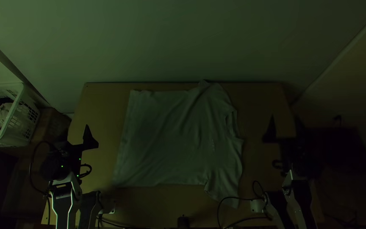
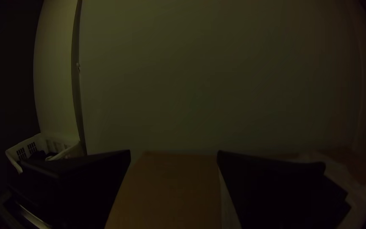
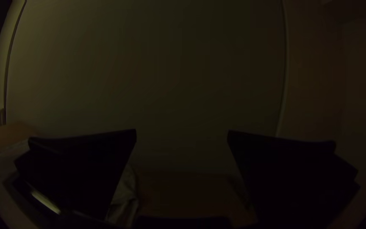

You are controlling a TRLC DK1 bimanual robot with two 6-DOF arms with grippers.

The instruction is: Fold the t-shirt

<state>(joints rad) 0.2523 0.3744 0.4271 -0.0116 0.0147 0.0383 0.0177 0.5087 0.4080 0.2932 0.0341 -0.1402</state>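
Note:
The pale t-shirt [image 1: 170, 140] lies spread on the table, its hem toward the left and its collar and sleeves toward the right, with some wrinkles. In the top view my left gripper [image 1: 76, 132] is left of the shirt, apart from it; in the left wrist view the left gripper [image 2: 173, 152] stands open with nothing between its fingers. My right gripper [image 1: 284, 124] is right of the shirt in the top view, also apart from it. The right wrist view shows the right gripper [image 3: 182, 130] wide open, holding nothing, with part of the shirt [image 3: 126, 191] behind one finger.
A white laundry basket [image 1: 11, 114] with cloth inside stands beyond the table's left side. Bare wooden table [image 1: 102, 110] shows around the shirt. A wall rises behind the far edge. Cables loop near both arms, and a small dark object [image 1: 183, 221] sits at the near edge.

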